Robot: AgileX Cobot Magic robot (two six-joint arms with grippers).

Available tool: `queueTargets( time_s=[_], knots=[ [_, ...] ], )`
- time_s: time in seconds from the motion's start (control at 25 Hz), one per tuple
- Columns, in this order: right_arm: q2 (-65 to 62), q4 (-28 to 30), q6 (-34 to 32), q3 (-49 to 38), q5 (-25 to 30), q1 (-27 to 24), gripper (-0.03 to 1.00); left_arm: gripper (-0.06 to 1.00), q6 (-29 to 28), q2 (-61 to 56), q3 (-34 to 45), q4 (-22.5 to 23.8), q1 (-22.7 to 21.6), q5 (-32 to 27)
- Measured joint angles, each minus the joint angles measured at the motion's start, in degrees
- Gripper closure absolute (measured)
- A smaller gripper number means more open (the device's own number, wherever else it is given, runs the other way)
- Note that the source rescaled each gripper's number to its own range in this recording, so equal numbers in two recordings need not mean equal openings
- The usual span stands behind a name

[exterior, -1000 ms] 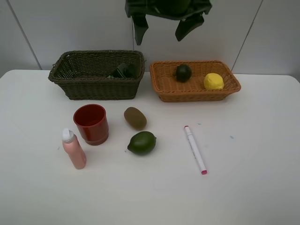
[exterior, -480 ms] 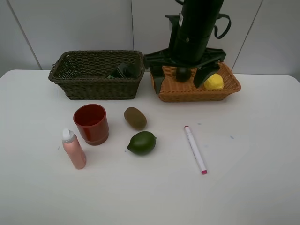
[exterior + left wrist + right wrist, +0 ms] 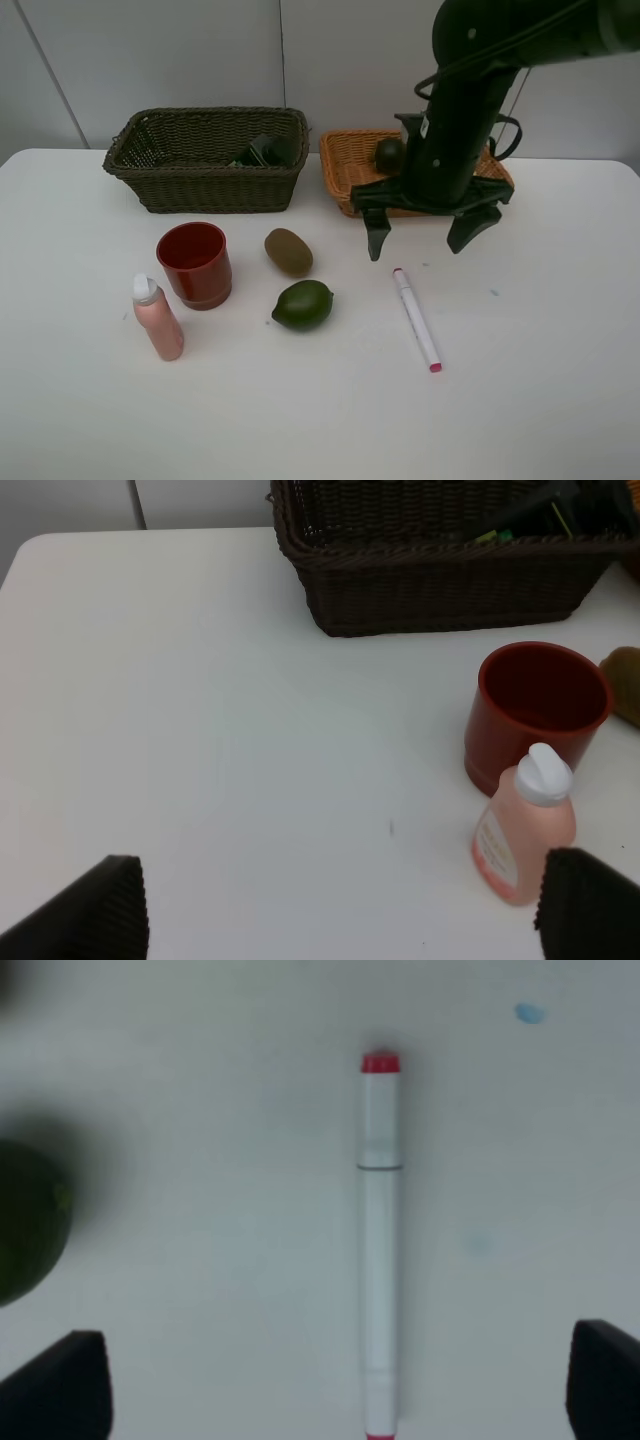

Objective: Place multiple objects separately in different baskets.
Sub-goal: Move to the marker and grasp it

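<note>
My right gripper [image 3: 420,238] is open and hangs in front of the orange-tan basket [image 3: 343,168], just behind the white marker [image 3: 416,318]. In the right wrist view the marker [image 3: 380,1240] lies between the open fingers of the gripper [image 3: 335,1390], with the green lime [image 3: 25,1220] at one side. The lime [image 3: 303,304], brown kiwi [image 3: 288,252], red cup [image 3: 195,263] and pink spray bottle [image 3: 158,318] stand on the table. The mangosteen [image 3: 389,155] lies in the orange-tan basket; the lemon is hidden behind the arm. A dark grey bottle [image 3: 265,150] lies in the dark basket [image 3: 205,113]. My left gripper [image 3: 340,910] is open and empty near the spray bottle [image 3: 525,825] and cup [image 3: 540,710].
The white table [image 3: 540,400] ends at a grey wall behind the baskets. The right arm [image 3: 460,110] stands over the orange-tan basket's front. The dark basket [image 3: 440,570] and the kiwi's edge [image 3: 625,680] show in the left wrist view.
The right arm has come down from above the baskets and forward, so its open gripper now hangs over the table just behind the marker. The objects have not moved.
</note>
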State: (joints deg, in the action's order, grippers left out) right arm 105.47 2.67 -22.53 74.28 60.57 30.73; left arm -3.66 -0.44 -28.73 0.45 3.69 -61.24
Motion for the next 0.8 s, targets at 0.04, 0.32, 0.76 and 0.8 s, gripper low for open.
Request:
queueTargets(
  time_s=[0.04,0.32,0.76,0.8],
  knots=[
    [-0.4,-0.1,0.0,-1.6,-2.0,0.0,-0.02,-0.05,0.0,0.0,0.0,0.0,0.0,0.0],
    [-0.8,-0.8,0.5,-9.9,-10.1,0.0,-0.01,-0.05,0.0,0.0,0.0,0.0,0.0,0.0],
    [-0.8,-0.9,1.5,-15.1,-16.2,0.0,-0.01,-0.05,0.0,0.0,0.0,0.0,0.0,0.0],
    [-0.8,-0.9,1.5,-15.1,-16.3,0.0,-0.01,-0.05,0.0,0.0,0.0,0.0,0.0,0.0]
  ],
)
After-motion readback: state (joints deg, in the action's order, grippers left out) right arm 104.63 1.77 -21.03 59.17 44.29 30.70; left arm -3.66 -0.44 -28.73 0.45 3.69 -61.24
